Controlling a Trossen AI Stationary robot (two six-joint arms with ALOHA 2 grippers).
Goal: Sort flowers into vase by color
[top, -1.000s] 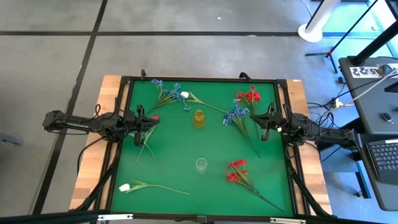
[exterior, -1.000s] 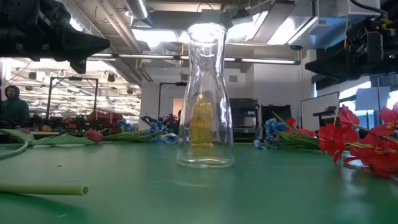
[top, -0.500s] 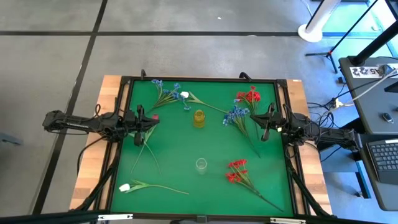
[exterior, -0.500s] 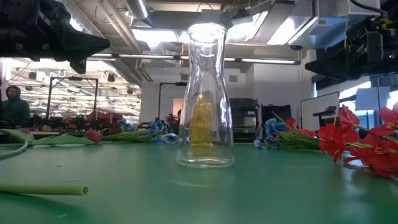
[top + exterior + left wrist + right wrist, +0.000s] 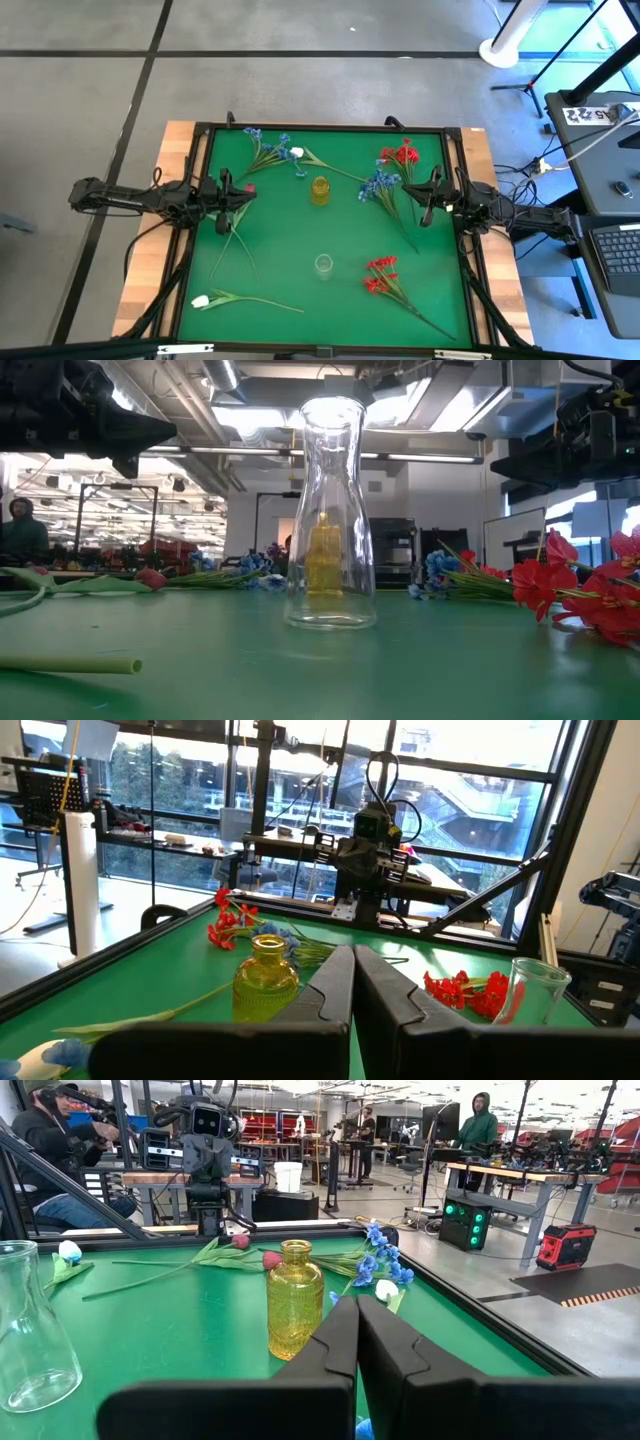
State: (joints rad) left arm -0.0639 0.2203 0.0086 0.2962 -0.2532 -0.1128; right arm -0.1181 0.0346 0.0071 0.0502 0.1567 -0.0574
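Both hands are waiting with fingers pressed together, holding nothing: left hand (image 5: 236, 193) by the desk's (image 5: 270, 255) left edge, right hand (image 5: 428, 192) opposite. Flowers (image 5: 383, 185) are lying scattered around the vases (image 5: 320, 190); opening wide and pinching one stem low should work best.

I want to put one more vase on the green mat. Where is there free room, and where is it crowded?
Free: the mat between the clear vase and the yellow vase, and the corner between the white bud and the red spray. Crowded: the far edge, with blue sprays, red flowers and both shut grippers, left and right.
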